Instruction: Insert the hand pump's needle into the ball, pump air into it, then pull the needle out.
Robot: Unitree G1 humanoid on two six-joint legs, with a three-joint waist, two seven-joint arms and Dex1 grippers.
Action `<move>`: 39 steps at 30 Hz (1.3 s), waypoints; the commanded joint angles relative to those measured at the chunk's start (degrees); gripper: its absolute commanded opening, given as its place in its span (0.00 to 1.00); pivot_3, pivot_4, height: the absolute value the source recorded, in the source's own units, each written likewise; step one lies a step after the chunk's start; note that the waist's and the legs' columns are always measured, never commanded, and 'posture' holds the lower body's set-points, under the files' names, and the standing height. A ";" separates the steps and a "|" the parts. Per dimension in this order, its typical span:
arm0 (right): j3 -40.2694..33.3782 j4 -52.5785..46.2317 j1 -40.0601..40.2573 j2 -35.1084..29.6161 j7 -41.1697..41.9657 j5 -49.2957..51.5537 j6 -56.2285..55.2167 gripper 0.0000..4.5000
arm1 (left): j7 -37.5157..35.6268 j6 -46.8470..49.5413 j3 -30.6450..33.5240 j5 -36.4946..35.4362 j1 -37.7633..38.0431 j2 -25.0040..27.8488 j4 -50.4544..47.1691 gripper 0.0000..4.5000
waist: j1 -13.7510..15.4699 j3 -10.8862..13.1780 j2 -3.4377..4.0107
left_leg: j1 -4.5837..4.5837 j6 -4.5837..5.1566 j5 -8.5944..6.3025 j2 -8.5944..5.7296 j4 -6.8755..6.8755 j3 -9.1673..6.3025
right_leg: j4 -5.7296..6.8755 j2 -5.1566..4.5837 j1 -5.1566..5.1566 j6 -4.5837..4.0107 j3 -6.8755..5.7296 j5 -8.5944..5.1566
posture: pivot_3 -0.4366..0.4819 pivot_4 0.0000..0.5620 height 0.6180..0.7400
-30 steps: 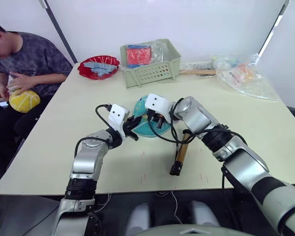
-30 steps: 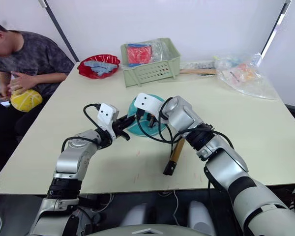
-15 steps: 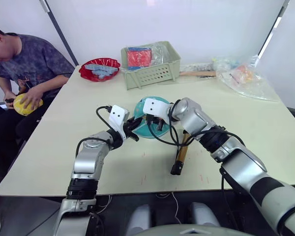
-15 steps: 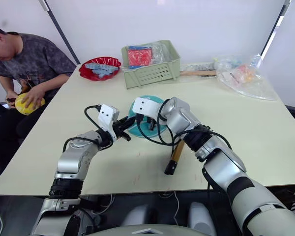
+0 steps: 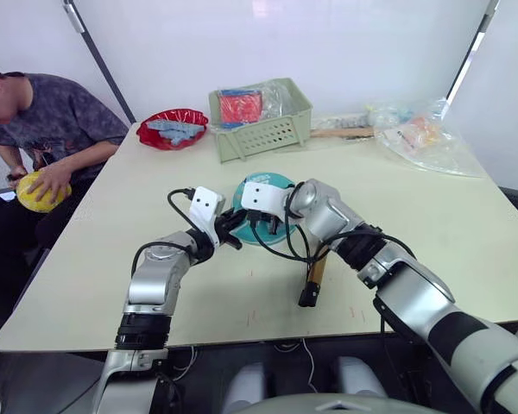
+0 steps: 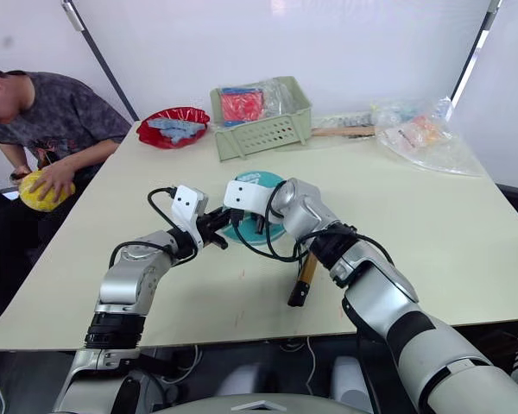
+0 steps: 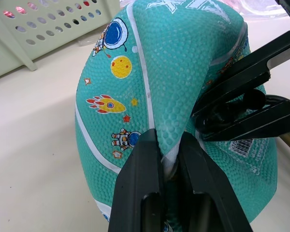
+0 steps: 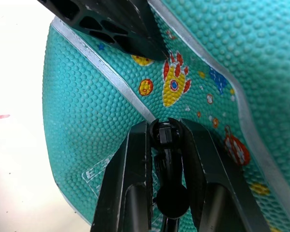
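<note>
The ball (image 5: 261, 203), teal with white seams and cartoon prints, sits partly collapsed near the middle of the table (image 5: 432, 207), between the 2 grippers. The left gripper (image 7: 169, 145) pinches a fold of the ball's skin, its 2 black fingers (image 7: 140, 193) closed tightly on the ridge of the fold. The right gripper (image 8: 165, 133) is against the ball from the opposite side, its 2 fingers narrowed around the small black fitting of the needle (image 8: 165, 137); the fitting's tip sits at the ball's surface beside a white seam. The metal pin itself cannot be made out. A thin black hose (image 5: 281, 252) loops from the fitting down toward the hand pump (image 5: 314, 274), which lies flat on the table just beside the ball on the robot's right, touched by neither gripper.

Further back on the table stand a pale green perforated basket (image 5: 263, 129) holding red packaged items, a red dish (image 5: 171, 128) to its left, and clear plastic bags (image 5: 423, 134) at the far right. A person (image 5: 43, 129) sits at the table's left edge with a hand on a yellow ball (image 5: 33, 191).
</note>
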 commanded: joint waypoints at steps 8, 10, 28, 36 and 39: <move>3.25 14.76 6.99 -4.38 0.52 -3.79 4.10 0.07 | -3.19 -0.93 -2.01 -2.30 -0.93 -0.83 -1.78 0.00 | 0.04 -0.10 0.22 | -0.09 -0.02 -0.01 -0.04 -0.01 -0.09 | -0.09 -0.05 0.00 0.09 -0.05 -0.06 | 0.48 0.27 0.98; 2.88 12.62 7.14 -5.35 2.04 -3.38 4.72 0.07 | -3.45 -1.17 -1.89 -2.27 -1.06 -0.63 -1.13 0.00 | 0.13 -0.11 0.25 | -0.11 -0.03 -0.02 -0.06 -0.01 -0.09 | -0.10 -0.08 0.00 0.12 -0.05 -0.07 | 0.48 0.27 0.98; 2.05 -7.49 9.86 -15.21 11.86 -2.57 8.30 0.07 | -4.50 -2.61 -1.37 -2.27 -2.79 0.64 2.60 0.00 | 3.17 0.82 0.40 | -0.42 -0.42 0.18 -0.49 -0.94 -1.29 | -1.06 -0.23 -0.03 0.41 -1.15 -0.34 | 0.48 0.27 0.98; 1.87 -11.12 10.57 -18.41 13.49 -2.62 8.98 0.07 | -3.87 -2.96 -1.80 -2.37 -3.38 0.70 3.81 0.00 | 3.65 1.24 0.33 | -0.51 -0.56 0.26 -0.52 -0.94 -1.45 | -1.05 -0.25 -0.03 0.41 -1.37 -0.34 | 0.48 0.27 0.98; 2.02 -12.87 11.15 -19.60 14.14 -2.46 9.67 0.07 | -3.69 -3.18 -1.92 -2.44 -3.44 0.64 4.08 0.00 | 3.87 1.32 0.27 | -0.52 -0.61 0.29 -0.53 -0.94 -1.46 | -1.04 -0.25 -0.03 0.41 -1.40 -0.34 | 0.48 0.27 0.98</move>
